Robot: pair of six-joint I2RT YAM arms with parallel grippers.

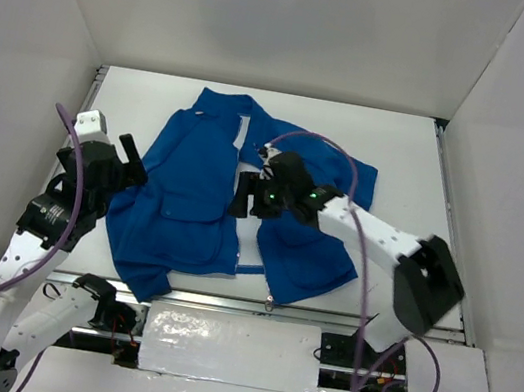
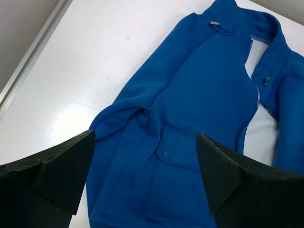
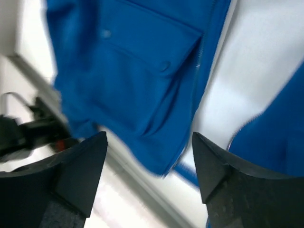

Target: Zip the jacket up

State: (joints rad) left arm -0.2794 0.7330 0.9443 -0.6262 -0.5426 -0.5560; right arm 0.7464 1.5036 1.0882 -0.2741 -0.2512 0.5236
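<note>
The royal-blue jacket (image 1: 196, 195) lies flat on the white table, collar far, its front open along the centre with pale lining showing. In the left wrist view the jacket (image 2: 199, 95) shows its collar, light zipper edge (image 2: 257, 97) and a flapped pocket (image 2: 183, 154). My left gripper (image 1: 123, 164) is open and empty over the jacket's left sleeve edge. My right gripper (image 1: 242, 196) is open and empty above the centre gap between the two front panels; its view shows the left panel's pocket (image 3: 152, 52) and hem, blurred.
White walls enclose the table on three sides. A metal rail (image 1: 322, 315) runs along the table's near edge, with a taped white panel (image 1: 230, 348) below it. The right arm's purple cable (image 1: 360, 244) loops over the jacket's right side.
</note>
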